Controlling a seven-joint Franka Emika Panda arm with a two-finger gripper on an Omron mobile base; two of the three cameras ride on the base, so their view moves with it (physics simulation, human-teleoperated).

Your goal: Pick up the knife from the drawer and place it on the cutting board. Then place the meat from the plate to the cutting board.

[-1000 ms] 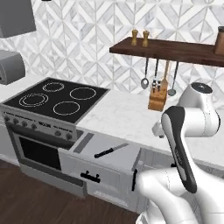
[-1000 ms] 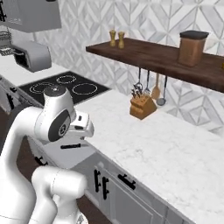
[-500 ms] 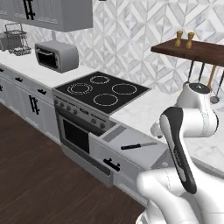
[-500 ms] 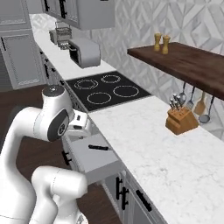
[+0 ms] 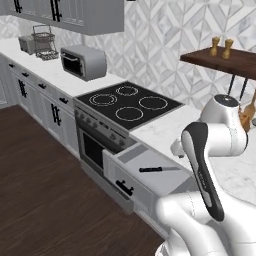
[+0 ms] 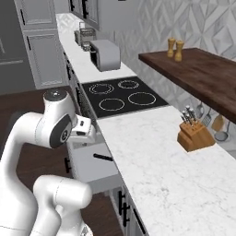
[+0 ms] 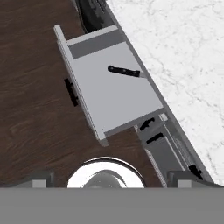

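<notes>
At upper centre of the hand view the knife (image 7: 124, 71) lies in the open drawer (image 7: 113, 94) against the counter-side wall; gripper (image 7: 111, 178) wide, empty, high above — descending fingers risk clipping that wall.

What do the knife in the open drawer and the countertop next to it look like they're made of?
The knife: a matte black handle, probably plastic, and a grey blade with a dull metal look. The drawer: flat, even light grey, like painted wood or laminate, with a black bar handle. The countertop: white with faint grey veining, so marble or a marble-look stone.
</notes>
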